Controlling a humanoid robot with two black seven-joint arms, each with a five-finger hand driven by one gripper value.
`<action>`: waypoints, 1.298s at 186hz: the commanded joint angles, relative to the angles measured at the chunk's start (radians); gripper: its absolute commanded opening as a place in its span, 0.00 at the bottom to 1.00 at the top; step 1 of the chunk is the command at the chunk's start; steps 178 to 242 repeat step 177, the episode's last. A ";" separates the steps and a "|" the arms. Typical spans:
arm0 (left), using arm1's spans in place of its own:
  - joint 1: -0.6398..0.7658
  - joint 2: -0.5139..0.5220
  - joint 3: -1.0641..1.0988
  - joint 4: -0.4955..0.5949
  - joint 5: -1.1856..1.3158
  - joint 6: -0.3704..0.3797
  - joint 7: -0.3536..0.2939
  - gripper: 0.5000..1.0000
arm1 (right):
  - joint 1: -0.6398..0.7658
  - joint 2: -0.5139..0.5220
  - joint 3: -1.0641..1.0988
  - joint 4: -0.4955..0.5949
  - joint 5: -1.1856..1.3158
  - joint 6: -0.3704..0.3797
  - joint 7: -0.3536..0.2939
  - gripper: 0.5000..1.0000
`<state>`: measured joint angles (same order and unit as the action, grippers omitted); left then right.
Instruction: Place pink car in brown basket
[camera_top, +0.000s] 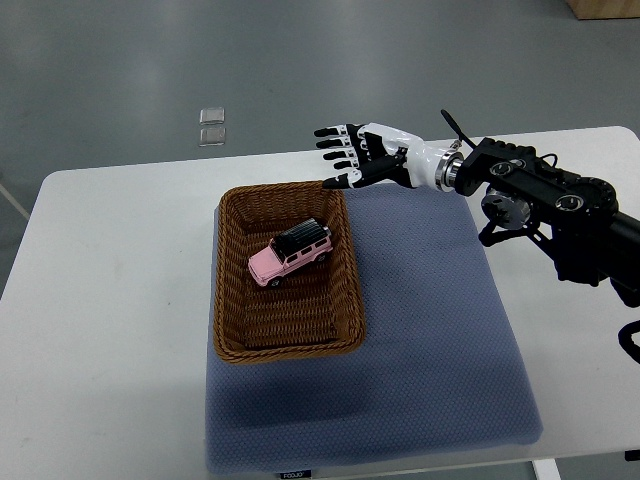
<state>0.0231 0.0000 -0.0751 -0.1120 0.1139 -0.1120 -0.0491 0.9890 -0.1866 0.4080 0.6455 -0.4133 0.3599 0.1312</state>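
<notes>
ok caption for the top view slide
Pink car lies in the brown basket; the open right hand hovers beyond its far corner.

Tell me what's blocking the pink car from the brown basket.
Nothing visible does: the pink car already lies inside the brown basket, on its woven floor. The right hand hangs open beyond the basket's far rim, holding nothing.

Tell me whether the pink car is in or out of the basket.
In. The pink car sits on the brown basket floor; the right hand is open, apart.
</notes>
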 joint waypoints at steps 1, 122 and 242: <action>0.000 0.000 0.000 0.000 0.001 0.000 0.000 1.00 | -0.026 -0.017 0.009 -0.007 0.177 0.001 -0.045 0.77; 0.000 0.000 0.000 0.000 0.000 0.000 0.000 1.00 | -0.132 -0.073 0.072 -0.064 0.627 -0.001 -0.125 0.82; 0.000 0.000 0.000 0.000 0.000 0.000 0.000 1.00 | -0.147 -0.071 0.071 -0.064 0.616 -0.001 -0.125 0.83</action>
